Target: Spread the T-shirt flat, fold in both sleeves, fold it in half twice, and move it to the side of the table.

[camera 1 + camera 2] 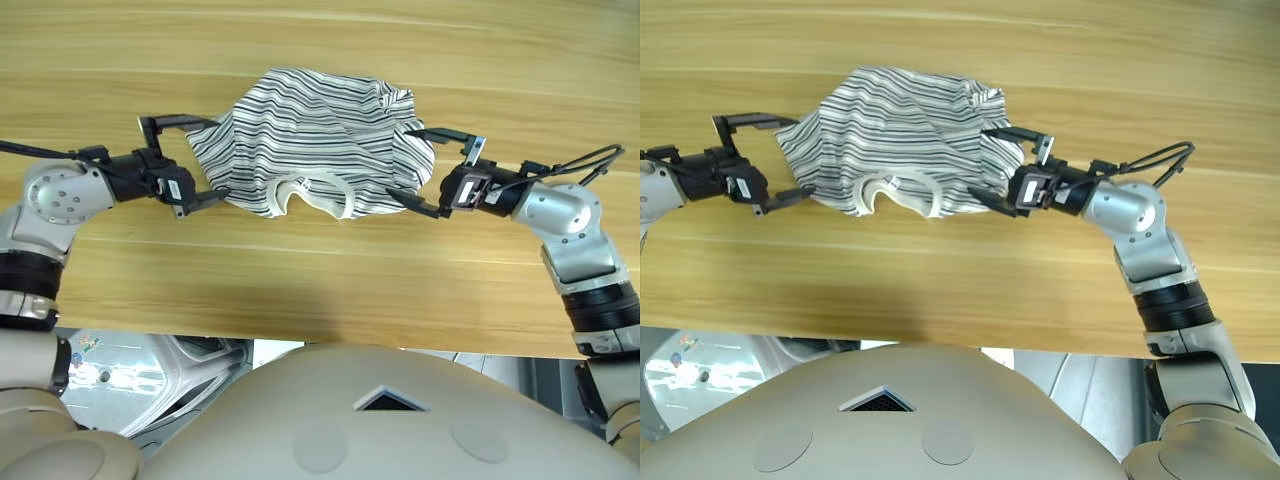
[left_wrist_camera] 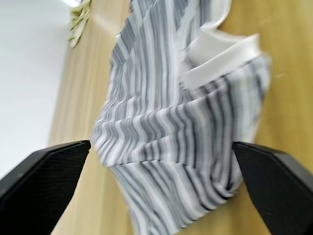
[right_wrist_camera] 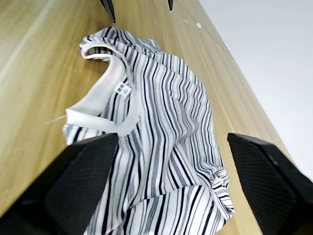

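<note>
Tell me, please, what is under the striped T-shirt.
The T-shirt lies crumpled on the wooden table, with bare wood around it. Anything beneath its bunched folds is hidden.

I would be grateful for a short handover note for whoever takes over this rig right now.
Left gripper: open, straddling the T-shirt's left edge, not clamped.
Right gripper: open, straddling the right edge.
T-shirt: bunched on the table, collar toward the robot.
Done: nothing; the shirt is not flat.
Left: spread it, fold both sleeves, halve twice, move it aside.
</note>
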`<state>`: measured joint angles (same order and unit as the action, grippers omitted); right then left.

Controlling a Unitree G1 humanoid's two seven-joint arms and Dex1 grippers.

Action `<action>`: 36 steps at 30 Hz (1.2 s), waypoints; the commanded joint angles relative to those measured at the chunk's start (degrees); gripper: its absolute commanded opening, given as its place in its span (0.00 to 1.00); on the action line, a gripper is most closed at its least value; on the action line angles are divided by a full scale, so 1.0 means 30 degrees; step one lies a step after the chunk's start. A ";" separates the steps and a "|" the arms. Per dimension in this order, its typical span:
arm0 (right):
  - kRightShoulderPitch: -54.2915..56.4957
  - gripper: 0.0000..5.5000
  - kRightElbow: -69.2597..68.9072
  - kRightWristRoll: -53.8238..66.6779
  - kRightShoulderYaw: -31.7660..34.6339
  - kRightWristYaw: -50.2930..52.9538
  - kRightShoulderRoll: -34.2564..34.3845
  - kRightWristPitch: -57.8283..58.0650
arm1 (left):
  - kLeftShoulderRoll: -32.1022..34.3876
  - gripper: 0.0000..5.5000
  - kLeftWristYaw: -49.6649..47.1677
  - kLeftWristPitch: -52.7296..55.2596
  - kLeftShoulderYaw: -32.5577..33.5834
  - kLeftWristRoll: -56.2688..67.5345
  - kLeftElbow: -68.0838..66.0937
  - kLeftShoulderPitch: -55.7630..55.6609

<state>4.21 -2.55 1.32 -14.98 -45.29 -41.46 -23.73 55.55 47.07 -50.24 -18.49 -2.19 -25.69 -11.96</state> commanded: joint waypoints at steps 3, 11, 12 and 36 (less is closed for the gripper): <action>-0.1680 0.75 -0.1197 0.0035 -0.0664 -0.2148 -0.1053 -0.0445 | -0.0474 0.98 0.2609 0.1557 -0.1471 0.2398 0.4451 0.2991; -0.1523 0.75 0.0787 -0.4428 -0.2298 -0.0695 0.0243 -0.0664 | -0.2430 0.98 0.0732 0.2377 -0.0769 -0.0880 0.5475 0.3587; -0.1526 0.75 0.0989 -0.5013 -0.2470 -0.0337 0.0494 -0.0638 | -0.2624 0.98 0.0166 0.2369 -0.0648 -0.1870 0.5226 0.3462; -0.0626 0.75 0.3188 -0.7865 -0.3120 0.2960 0.1069 -0.0639 | 0.0154 0.98 -0.2512 0.3016 -0.0365 -0.8671 0.5506 0.4656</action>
<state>3.29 4.76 -19.62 -24.03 -35.20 -36.84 -28.11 54.31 36.39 -44.17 -17.48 -23.12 -7.48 -0.95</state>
